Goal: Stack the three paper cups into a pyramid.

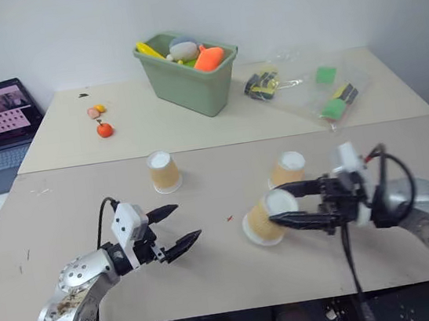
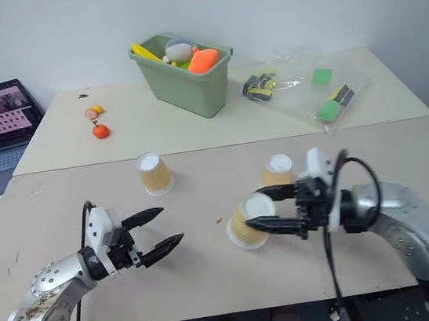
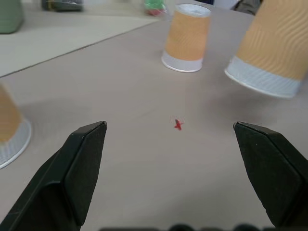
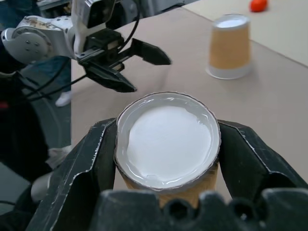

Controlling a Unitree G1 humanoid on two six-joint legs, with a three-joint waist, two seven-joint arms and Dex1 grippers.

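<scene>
Near left: left gripper (image 1: 177, 225), black jaws spread wide and empty, hovering low over the pale wooden table (image 1: 88, 224) and aimed toward the middle, apparently waiting its turn.

Near right: right gripper (image 1: 284, 205), jaws clamped on a tan-orange ribbed paper cup with white base and rim (image 1: 265, 217). Cup held tilted, off the table, likely so it can be carried and set down.

Middle right: second matching paper cup (image 1: 287, 168), inverted on the table just beyond the held one.

Middle left: third matching paper cup (image 1: 163, 171), inverted, well apart. No pyramid base formed yet.

Far: green plastic bin (image 1: 187, 75), irrelevant to the stacking.
</scene>
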